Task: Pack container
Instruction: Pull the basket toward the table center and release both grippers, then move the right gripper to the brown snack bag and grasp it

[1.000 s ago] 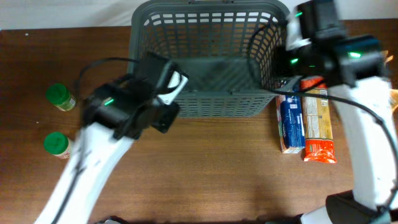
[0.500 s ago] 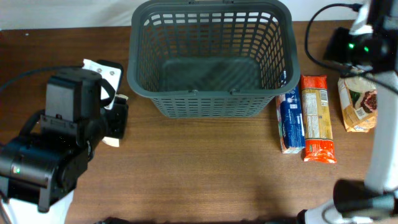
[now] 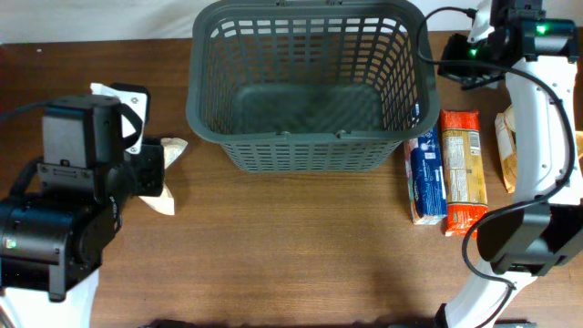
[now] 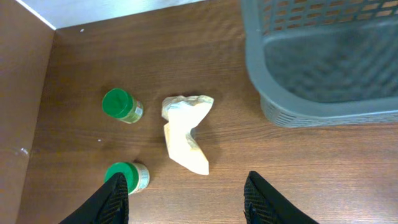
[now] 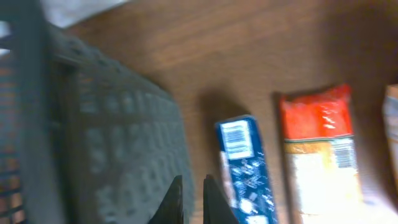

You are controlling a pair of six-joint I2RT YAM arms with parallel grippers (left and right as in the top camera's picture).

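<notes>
readable text: none in any view
blue box (image 5: 244,168): a barcode (image 5: 235,134) on a white patch near one end, digits too blurred to read; white marks below it, illegible
orange and yellow packet (image 5: 320,155): pale printed panel, lettering blurred
green-lidded jars (image 4: 118,102): side labels too small to make out
brands, numbers, signs: cannot tell

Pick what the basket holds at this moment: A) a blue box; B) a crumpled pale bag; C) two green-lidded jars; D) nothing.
D: the basket shows a bare floor from overhead, while the green-lidded jars and the pale bag lie on the table to its left, and the blue box lies outside its right wall.
</notes>
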